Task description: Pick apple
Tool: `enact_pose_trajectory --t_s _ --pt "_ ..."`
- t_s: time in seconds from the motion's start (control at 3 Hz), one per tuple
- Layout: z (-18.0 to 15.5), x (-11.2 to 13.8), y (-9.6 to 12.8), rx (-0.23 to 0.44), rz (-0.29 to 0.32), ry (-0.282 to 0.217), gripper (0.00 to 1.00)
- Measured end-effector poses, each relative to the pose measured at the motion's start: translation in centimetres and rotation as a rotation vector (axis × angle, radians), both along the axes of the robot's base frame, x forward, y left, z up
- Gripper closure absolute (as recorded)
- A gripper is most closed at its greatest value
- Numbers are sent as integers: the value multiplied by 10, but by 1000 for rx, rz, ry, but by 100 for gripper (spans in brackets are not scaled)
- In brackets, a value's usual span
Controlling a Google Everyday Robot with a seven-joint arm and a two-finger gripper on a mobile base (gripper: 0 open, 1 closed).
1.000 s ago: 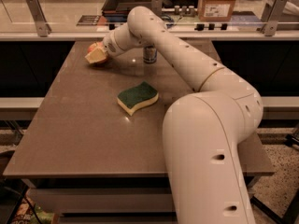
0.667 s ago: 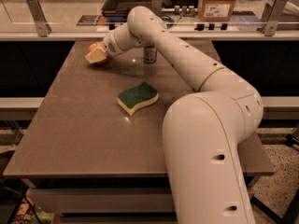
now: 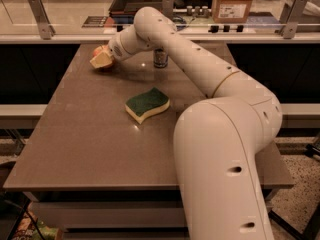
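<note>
While the white jointed arm (image 3: 200, 69) is lying stretched across the brown rectangular table (image 3: 75, 144), your pale, cream-coloured gripper (image 3: 102, 59) is sitting low over the far left part of the tabletop, close to the left edge. You are not getting a view of how wide it is standing, nor of whether it is gripping anything. I cannot tell either, and I am recording it so.

Working outward from the gripper, the small round red-orange apple (image 3: 98, 50) is right at the gripper's tip, and the gripper is covering most of it. Only a reddish sliver is showing at the gripper's upper edge. The two are in contact. In my judgement the apple is already at the tool, whether gripped or not, so the coming move is turning on grip or lift, not on travel. Being round, the apple is offering no long axis to line up with.

Further out, the small dark cylindrical can (image 3: 160, 58) is standing upright to the right of the gripper, apart from it and close beside the arm. The green-and-yellow wavy sponge (image 3: 147, 104) is lying flat nearer the table's middle, well apart from the gripper and not in its way.

You are working with one arm only, so no question of a nearer arm is arising.
</note>
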State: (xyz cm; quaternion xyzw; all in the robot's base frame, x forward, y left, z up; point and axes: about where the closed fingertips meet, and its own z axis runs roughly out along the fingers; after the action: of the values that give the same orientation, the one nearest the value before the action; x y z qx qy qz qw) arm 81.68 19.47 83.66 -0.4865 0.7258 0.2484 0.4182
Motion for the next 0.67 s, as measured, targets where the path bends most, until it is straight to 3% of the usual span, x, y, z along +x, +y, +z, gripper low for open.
enact_pose_trajectory --t_s 0.67 --pt "33 -9 4 -57 -27 -105 100"
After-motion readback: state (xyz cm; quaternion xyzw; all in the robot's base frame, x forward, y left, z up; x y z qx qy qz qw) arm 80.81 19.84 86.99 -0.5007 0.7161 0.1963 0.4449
